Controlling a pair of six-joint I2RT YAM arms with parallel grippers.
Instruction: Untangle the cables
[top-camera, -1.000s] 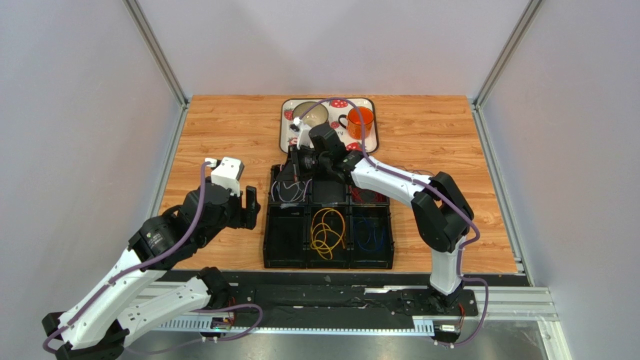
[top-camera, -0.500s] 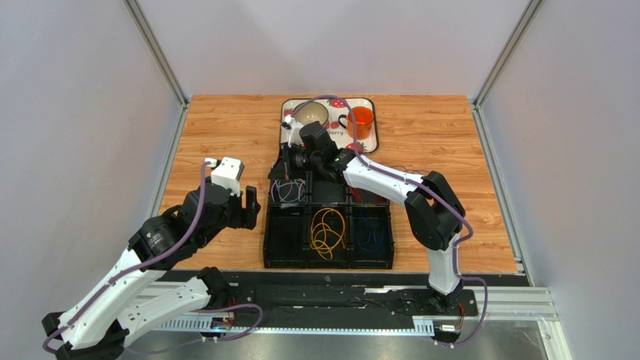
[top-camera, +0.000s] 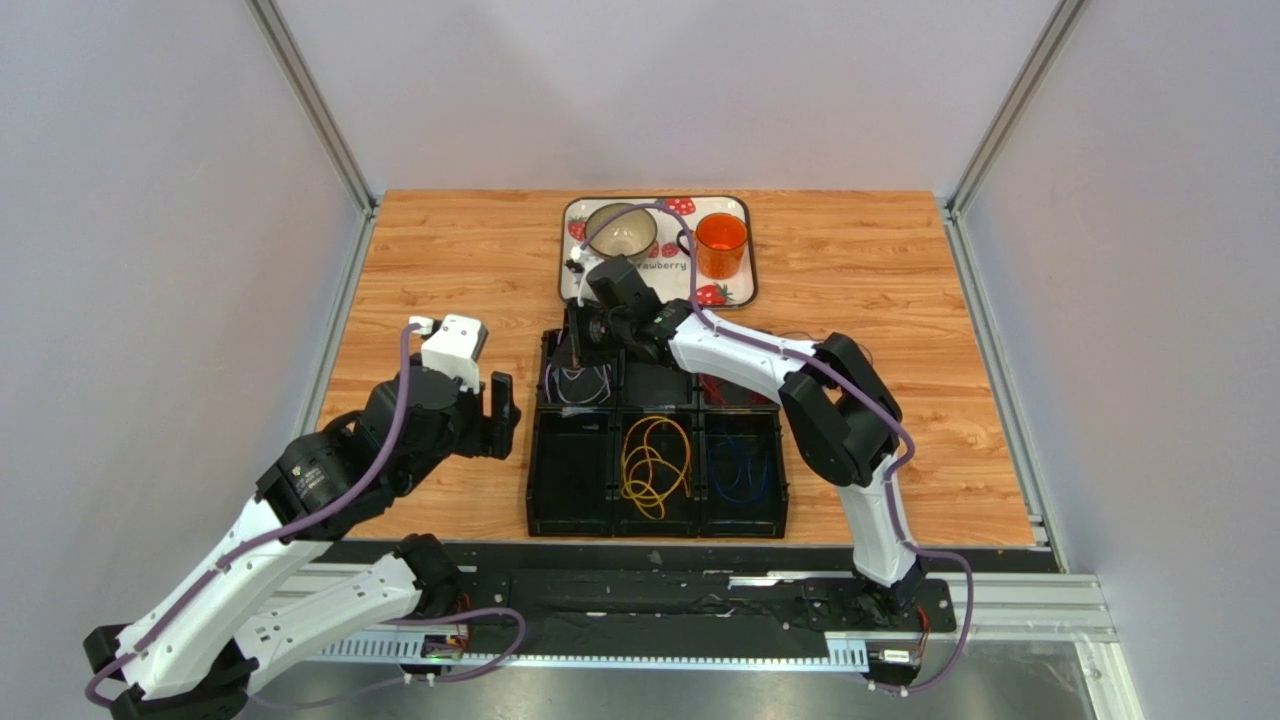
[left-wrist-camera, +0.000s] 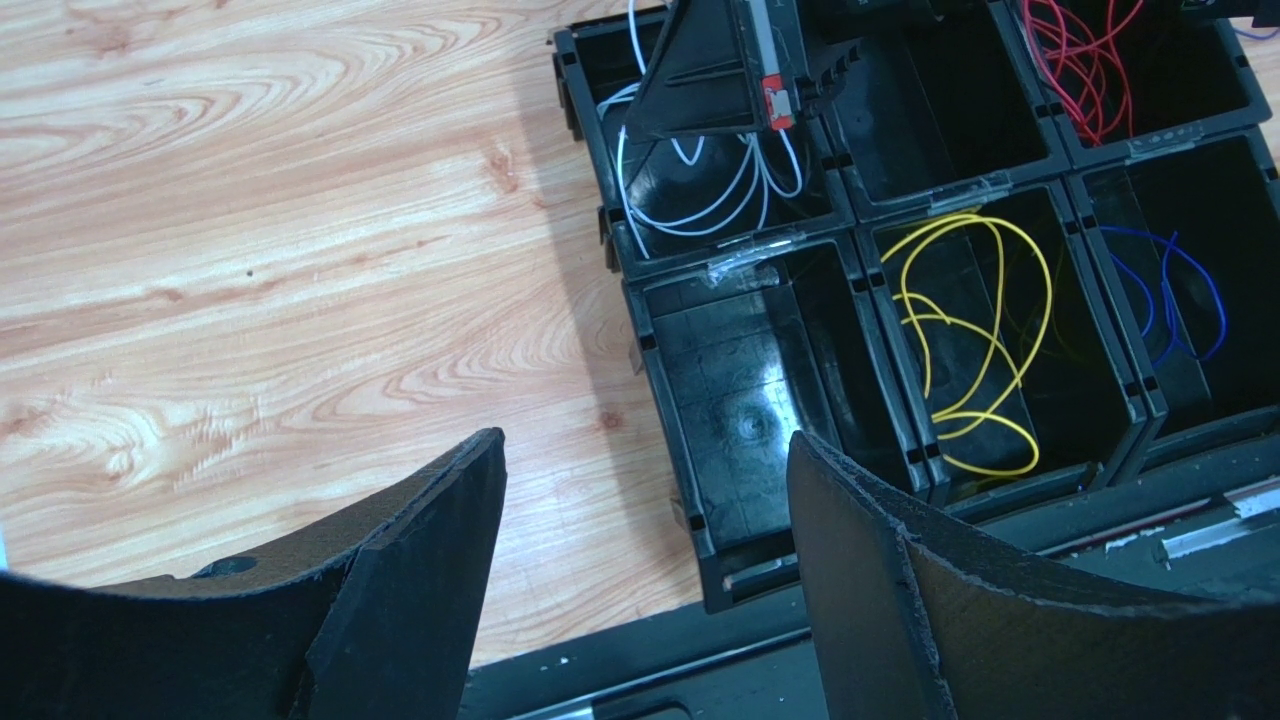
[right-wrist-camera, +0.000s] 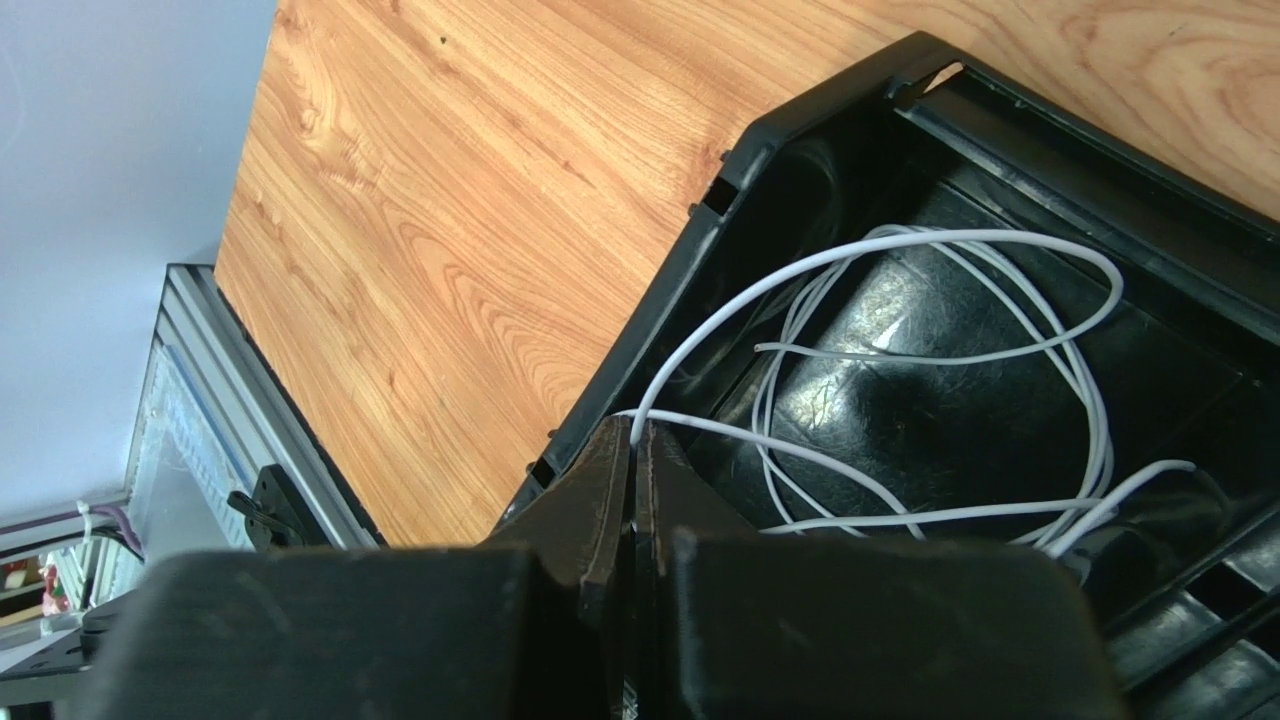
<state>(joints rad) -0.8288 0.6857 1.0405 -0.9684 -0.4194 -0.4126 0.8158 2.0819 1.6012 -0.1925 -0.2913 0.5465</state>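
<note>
The right hand (right-wrist-camera: 633, 438) is pinched shut on a strand of the white cable (right-wrist-camera: 977, 240), whose loops lie in the far-left compartment of the black bin (top-camera: 657, 528), directly under that hand. The left hand (left-wrist-camera: 646, 480) hangs wide open and empty beside the bin's left wall, so the right arm is far nearer.

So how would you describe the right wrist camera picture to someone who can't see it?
The right gripper, black and two-fingered, is shut on a thin white cable that rises from a black plastic bin. The rest of the cable lies in loose loops on the bin's floor, with a light wooden tabletop beyond.
</note>
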